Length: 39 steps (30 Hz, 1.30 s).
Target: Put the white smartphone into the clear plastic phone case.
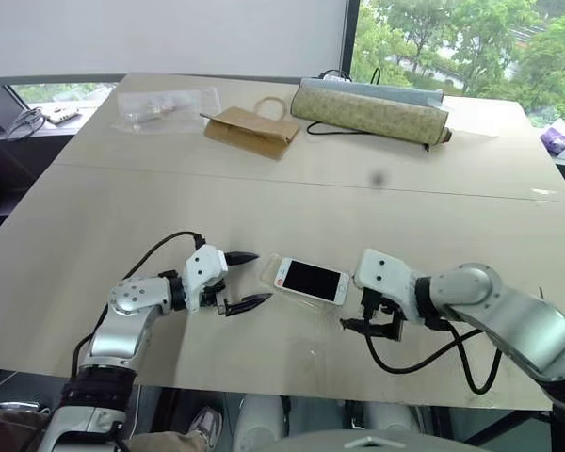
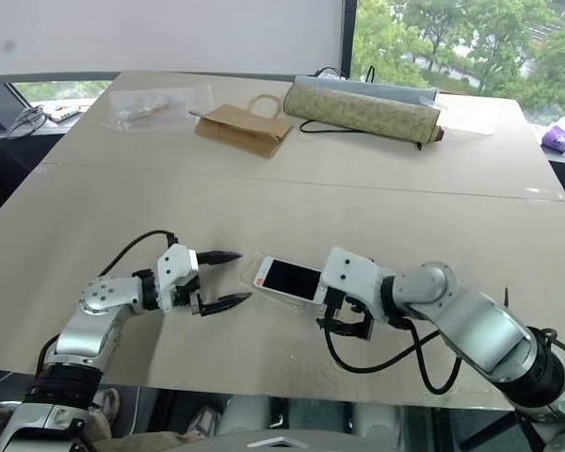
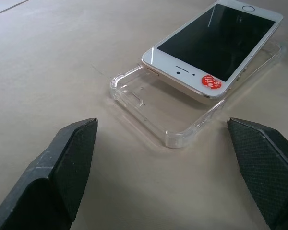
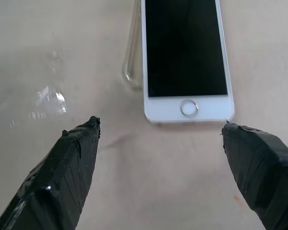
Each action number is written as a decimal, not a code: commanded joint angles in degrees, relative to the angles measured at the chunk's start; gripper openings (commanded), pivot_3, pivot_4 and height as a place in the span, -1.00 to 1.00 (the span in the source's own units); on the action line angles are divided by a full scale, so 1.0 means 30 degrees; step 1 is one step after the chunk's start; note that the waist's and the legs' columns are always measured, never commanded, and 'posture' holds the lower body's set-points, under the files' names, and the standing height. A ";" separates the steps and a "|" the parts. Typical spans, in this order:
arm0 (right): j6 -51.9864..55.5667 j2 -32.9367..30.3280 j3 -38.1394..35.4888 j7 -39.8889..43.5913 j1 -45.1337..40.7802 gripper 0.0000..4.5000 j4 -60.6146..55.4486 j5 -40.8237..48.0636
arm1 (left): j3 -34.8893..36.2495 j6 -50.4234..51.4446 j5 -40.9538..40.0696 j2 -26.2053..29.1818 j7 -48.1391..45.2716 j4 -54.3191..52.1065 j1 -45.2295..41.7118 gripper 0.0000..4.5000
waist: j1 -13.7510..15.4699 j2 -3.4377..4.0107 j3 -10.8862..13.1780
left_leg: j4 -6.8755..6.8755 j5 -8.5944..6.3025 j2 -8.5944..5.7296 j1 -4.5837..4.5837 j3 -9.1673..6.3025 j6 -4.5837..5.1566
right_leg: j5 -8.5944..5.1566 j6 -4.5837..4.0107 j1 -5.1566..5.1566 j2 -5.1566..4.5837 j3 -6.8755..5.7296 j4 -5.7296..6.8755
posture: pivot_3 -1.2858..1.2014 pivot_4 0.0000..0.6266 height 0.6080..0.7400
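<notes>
Left eye view: left gripper (image 1: pixel 244 280) and right gripper (image 1: pixel 370 327) both spread wide, empty, flanking white smartphone (image 1: pixel 311 280) on table (image 1: pixel 264 188). Smartphone lying screen-up, askew over clear plastic phone case (image 3: pixel 149 103), not seated; case end protruding toward left gripper.

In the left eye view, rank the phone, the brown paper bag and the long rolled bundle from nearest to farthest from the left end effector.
1. Phone: just beside the open left end effector, toward the robot's right, lying on the clear case.
2. Brown paper bag: far across the table, about straight ahead.
3. Long rolled bundle: far side too, further right.
</notes>
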 commanded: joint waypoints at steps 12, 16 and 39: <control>-0.0633 0.0125 -0.0715 -0.1940 0.1468 0.93 0.0303 -0.0322 | -0.1472 0.4176 0.0398 -0.1676 0.3767 -0.4567 0.1955 1.00 | 0.0124 -0.0016 -0.0013 | 0.0005 -0.0002 -0.0022 0.0028 -0.0050 0.0009 | -0.0003 0.0006 0.0031 -0.0004 -0.0002 -0.0001 | 0.03 -0.52 1.00; -0.0718 -0.0155 -0.1225 -0.1840 0.1371 0.93 0.0385 -0.0166 | -0.1720 0.5237 0.0444 -0.2497 0.5041 -0.5046 0.1721 1.00 | 0.0294 -0.0021 -0.0018 | 0.0014 -0.0003 -0.0044 0.0034 -0.0069 0.0016 | -0.0002 0.0005 0.0049 -0.0009 -0.0001 -0.0001 | 0.03 -0.52 1.00; -0.1395 -0.0237 -0.1435 -0.0742 0.0092 0.93 0.1396 0.0940 | 0.0046 0.4566 -0.2906 0.0135 0.0224 -0.4276 0.1785 1.00 | 0.0316 -0.0015 -0.0013 | -0.0013 -0.0005 -0.0047 0.0043 -0.0141 0.0022 | -0.0015 0.0010 0.0073 -0.0014 -0.0042 -0.0011 | 0.03 -0.52 1.00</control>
